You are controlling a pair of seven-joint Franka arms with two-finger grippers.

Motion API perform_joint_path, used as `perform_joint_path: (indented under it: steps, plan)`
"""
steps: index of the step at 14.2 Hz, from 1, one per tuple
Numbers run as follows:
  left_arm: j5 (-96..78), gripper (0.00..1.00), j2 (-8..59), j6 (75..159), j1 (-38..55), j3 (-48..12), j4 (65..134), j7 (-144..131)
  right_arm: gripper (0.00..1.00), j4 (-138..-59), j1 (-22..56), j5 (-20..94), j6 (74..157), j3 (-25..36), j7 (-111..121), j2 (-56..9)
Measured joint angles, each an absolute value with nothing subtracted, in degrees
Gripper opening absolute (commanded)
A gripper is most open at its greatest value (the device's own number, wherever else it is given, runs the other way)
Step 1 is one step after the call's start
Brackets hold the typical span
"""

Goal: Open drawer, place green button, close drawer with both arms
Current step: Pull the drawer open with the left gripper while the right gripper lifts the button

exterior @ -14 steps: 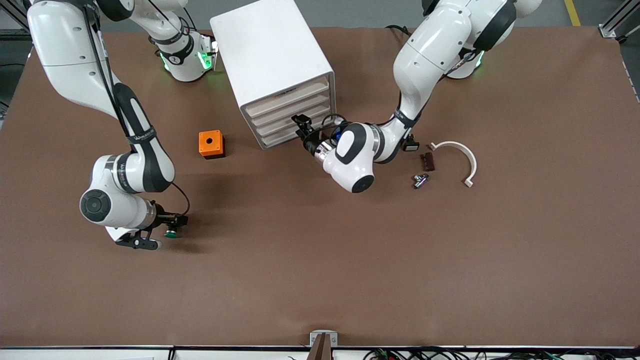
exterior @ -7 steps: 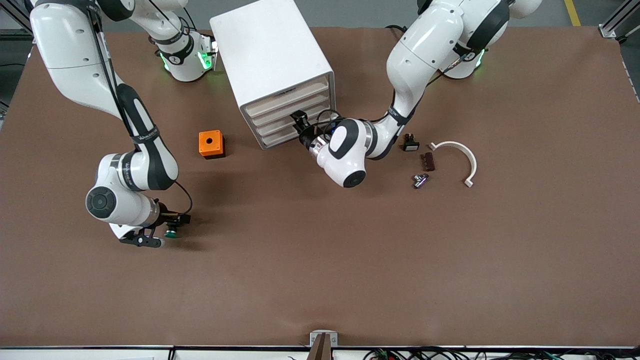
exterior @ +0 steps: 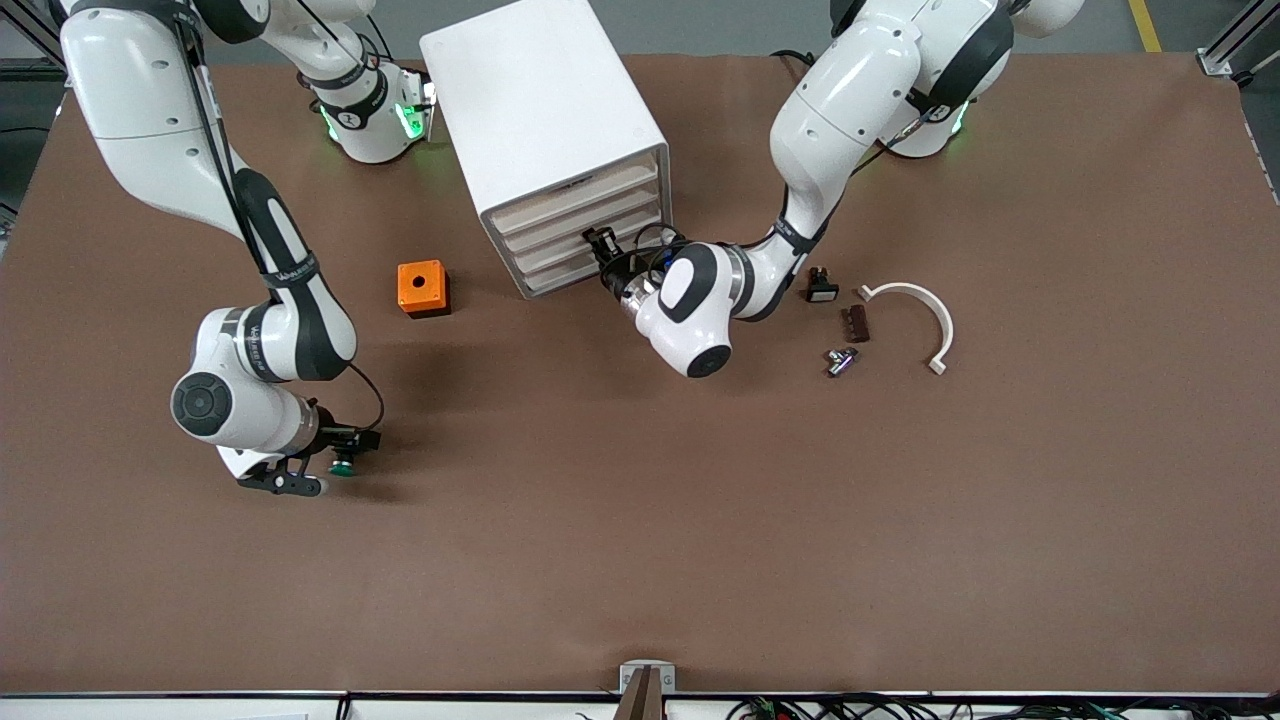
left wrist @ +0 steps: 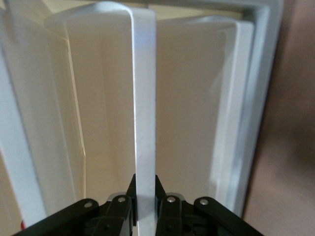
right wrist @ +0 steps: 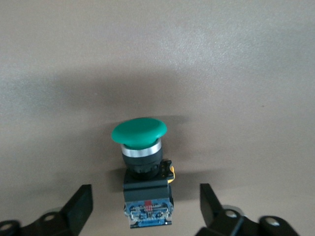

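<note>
While the right gripper (exterior: pixel 335 455) stands low at the near part of the table, toward the right arm's end, its fingers (right wrist: pixel 78 209) are spread wide, one on each side of the button (right wrist: pixel 142 167) without touching it. In the right wrist view the button lies on its side on the brown table (exterior: pixel 640 540), green cap away from the gripper.

Farther from the camera sits the orange cube (exterior: pixel 421 288), and beside it the cabinet (exterior: pixel 545 130) with four drawers. The left gripper (exterior: pixel 603 250) is at the front of a lower drawer (exterior: pixel 560 262). In the left wrist view its fingers (left wrist: pixel 165 206) are clenched on the drawer's thin white lip (left wrist: pixel 145 113). The drawer looks barely opened, if at all.

Toward the left arm's end lie a small black switch (exterior: pixel 821 286), a brown piece (exterior: pixel 856 322), a metal part (exterior: pixel 841 360) and a white curved clip (exterior: pixel 925 315).
</note>
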State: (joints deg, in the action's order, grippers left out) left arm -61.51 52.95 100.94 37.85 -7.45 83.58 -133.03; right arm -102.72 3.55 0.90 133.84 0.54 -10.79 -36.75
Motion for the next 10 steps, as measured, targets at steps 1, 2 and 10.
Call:
perform_joint_path:
  steps: [1,2,10]
  plan:
    - [-61.51,0.00,52.88,100.52,37.57,-6.34,82.93,-133.37,0.66,-102.72,3.53,0.90,134.08,0.59,-10.79,-36.80]
    - [-61.51,0.00,52.84,100.13,36.90,-5.21,82.26,-133.51,0.56,-102.72,3.52,0.90,134.16,0.61,-10.79,-36.83]
    - [-61.34,0.99,52.83,99.08,27.47,-1.15,77.98,-132.15,0.27,-102.66,3.54,0.88,133.98,0.60,-10.78,-36.85]
